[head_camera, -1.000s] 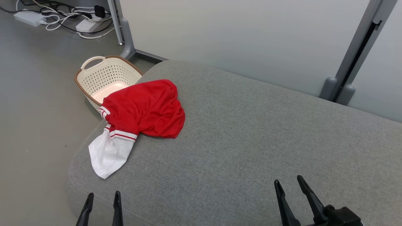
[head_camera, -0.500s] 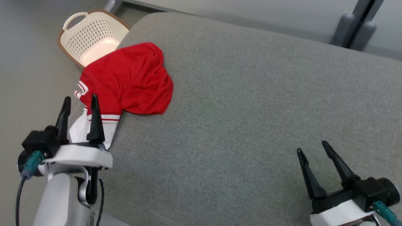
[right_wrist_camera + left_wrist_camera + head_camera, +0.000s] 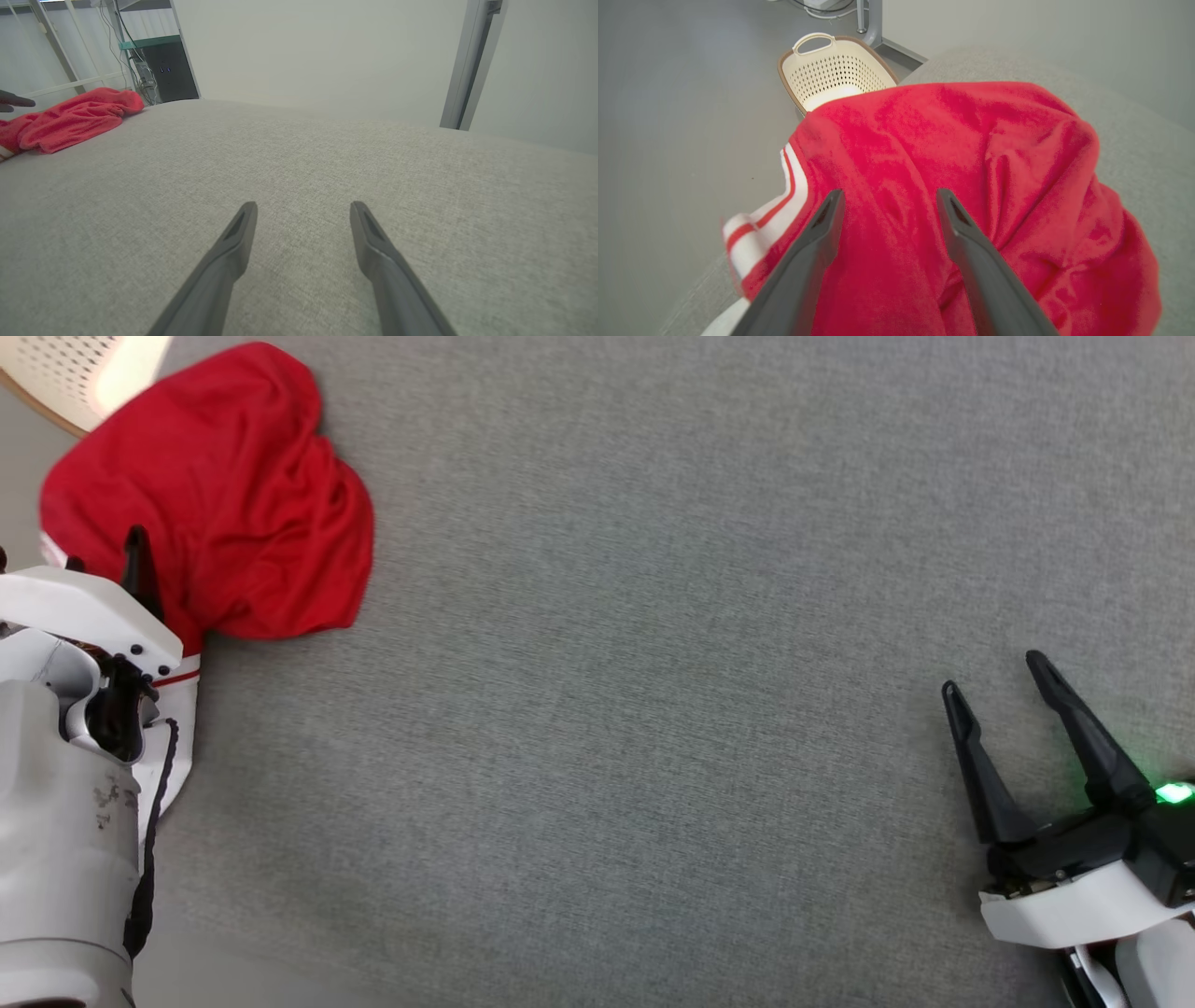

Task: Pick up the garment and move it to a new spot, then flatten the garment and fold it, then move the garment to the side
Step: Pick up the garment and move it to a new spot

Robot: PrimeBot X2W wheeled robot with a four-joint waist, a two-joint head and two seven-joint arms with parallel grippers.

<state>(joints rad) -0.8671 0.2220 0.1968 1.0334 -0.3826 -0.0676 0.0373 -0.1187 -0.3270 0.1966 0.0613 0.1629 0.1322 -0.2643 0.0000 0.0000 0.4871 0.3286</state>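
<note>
Bright, even light; soft shadows, sharp focus.

One red garment [image 3: 215, 495] with white striped trim, at the grey cushion's [image 3: 653, 709] left edge. One cream perforated basket [image 3: 836, 74] beyond that edge. Two grippers, left gripper [image 3: 887, 198] and right gripper [image 3: 992, 674], with two dark fingers [image 3: 219, 270] each.

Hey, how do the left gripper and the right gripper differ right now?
The left gripper is at the red garment, its fingers framing the cloth near the grey cushion's left edge. The right gripper is over bare cushion, well away from the garment. The left gripper also reaches farther forward than the right gripper. Both are open and hold nothing.
</note>
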